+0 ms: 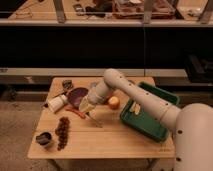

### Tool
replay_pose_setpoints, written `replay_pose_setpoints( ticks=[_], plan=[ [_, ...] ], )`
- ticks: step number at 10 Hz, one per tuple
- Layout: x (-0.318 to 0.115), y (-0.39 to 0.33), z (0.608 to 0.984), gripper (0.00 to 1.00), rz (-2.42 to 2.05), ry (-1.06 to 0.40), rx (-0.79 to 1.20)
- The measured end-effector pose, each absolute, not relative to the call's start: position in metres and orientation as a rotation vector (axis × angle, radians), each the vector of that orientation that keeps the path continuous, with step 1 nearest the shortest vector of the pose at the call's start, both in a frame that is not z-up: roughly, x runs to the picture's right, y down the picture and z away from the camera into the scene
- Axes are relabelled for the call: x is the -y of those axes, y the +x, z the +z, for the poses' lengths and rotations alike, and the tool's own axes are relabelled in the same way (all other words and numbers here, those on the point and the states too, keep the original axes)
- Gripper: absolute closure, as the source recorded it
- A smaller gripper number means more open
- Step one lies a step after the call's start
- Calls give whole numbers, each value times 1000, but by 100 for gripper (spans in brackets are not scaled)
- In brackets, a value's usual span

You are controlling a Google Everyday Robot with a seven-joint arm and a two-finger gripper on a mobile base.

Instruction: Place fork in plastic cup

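One fork [95, 121] is held in pincer [86, 111]

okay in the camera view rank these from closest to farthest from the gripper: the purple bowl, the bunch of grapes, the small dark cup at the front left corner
The gripper hangs low over the middle of the table, holding the fork.
1. Purple bowl: just behind and left of the gripper.
2. Bunch of grapes: forward and left.
3. Small dark cup: front left corner, past the grapes.
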State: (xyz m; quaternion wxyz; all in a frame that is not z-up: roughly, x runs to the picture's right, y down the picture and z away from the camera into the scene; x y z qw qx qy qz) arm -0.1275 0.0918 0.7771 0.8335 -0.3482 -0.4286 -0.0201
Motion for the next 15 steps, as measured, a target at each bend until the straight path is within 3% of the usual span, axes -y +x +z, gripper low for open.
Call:
replay_pose_setpoints(
  ticks=[9, 15],
  plan=[
    [-4, -101, 715, 100, 40, -504, 1003],
    [-1, -100, 714, 100, 47, -497, 999]
  ],
)
